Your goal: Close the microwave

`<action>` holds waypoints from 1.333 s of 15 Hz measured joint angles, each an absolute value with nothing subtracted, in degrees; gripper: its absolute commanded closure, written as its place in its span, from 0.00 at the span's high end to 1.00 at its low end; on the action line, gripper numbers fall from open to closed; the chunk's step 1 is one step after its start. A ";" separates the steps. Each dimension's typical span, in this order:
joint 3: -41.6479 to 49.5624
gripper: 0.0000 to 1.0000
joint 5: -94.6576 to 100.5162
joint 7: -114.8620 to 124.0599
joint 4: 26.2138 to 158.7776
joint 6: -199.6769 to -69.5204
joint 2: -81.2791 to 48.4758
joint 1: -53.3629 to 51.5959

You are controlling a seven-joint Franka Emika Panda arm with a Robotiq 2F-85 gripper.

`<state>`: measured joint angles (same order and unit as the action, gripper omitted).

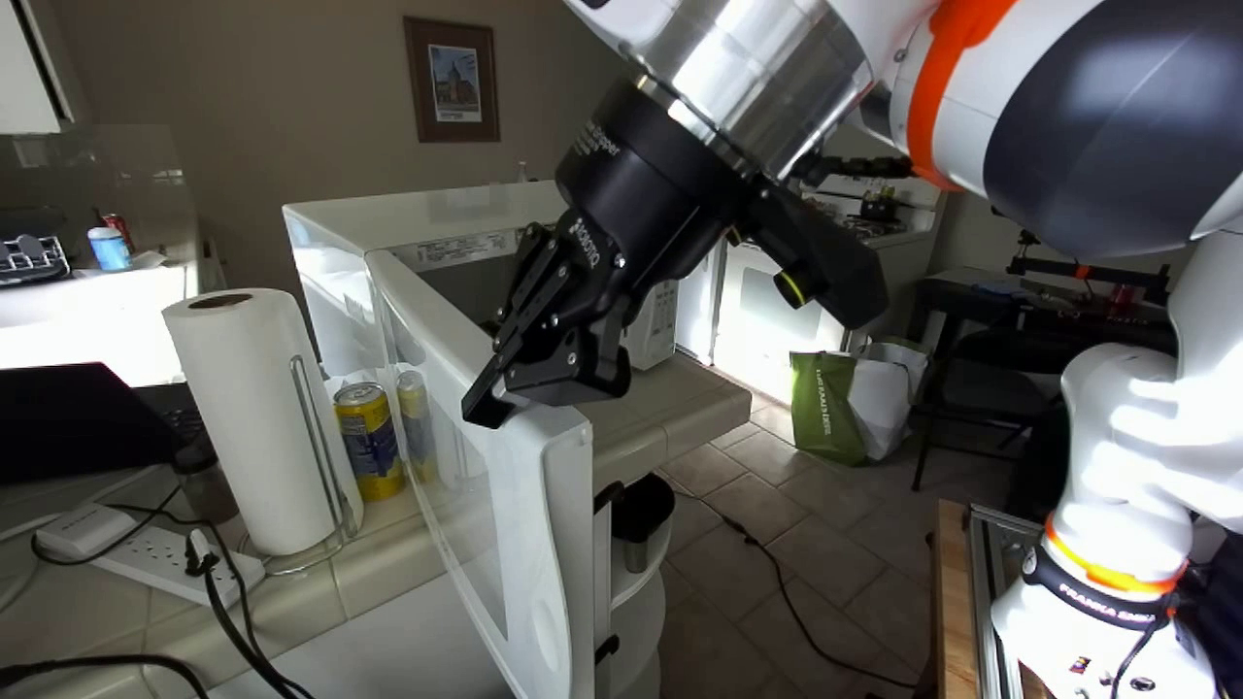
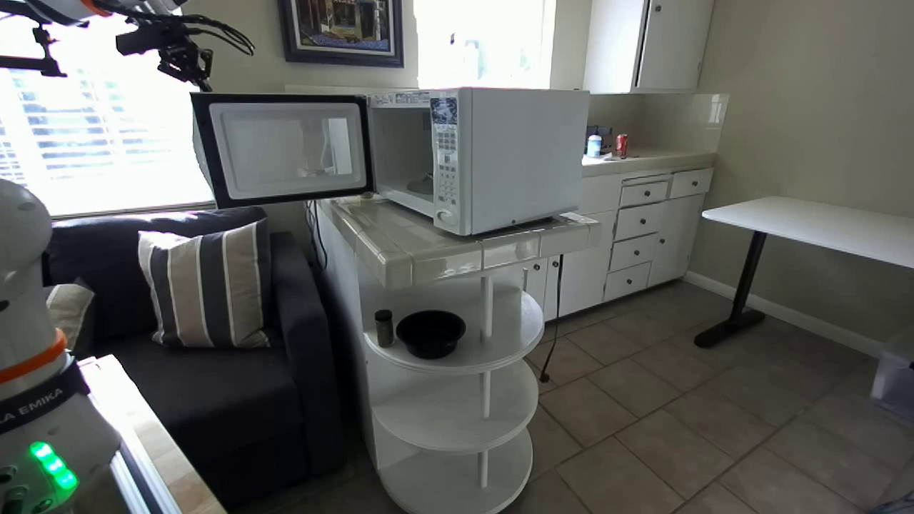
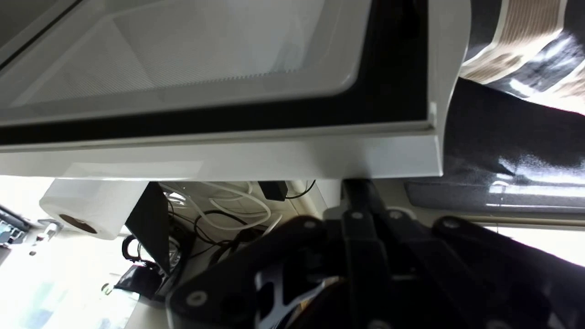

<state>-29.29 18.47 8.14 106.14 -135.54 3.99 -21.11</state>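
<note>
In an exterior view the gripper (image 1: 489,400), seemingly narrow, appears just left of the open door (image 1: 537,505) at its near end, the microwave (image 1: 418,219) at the far end, so push right.

Robot arm (image 1: 1088,126) bent, black end effector (image 1: 501,396) slanting downward

We see white microwave (image 1: 427,216) on tiled counter (image 1: 379,558), door (image 1: 529,544) open, black gripper (image 1: 498,393) at door's top corner, contact unclear. Paper towel roll (image 1: 248,427) upright just beside yellow can (image 1: 369,442), white power strip (image 1: 160,571) lying near. Beyond, we spot green bag (image 1: 825,408) on tiled floor (image 1: 806,515).
</note>
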 measured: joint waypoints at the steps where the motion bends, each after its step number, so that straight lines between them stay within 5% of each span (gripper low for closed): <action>1: -29.21 0.00 18.86 8.20 106.14 -134.50 3.99 -21.11; 20: -25.78 0.00 39.12 34.99 104.97 -104.25 3.97 -20.22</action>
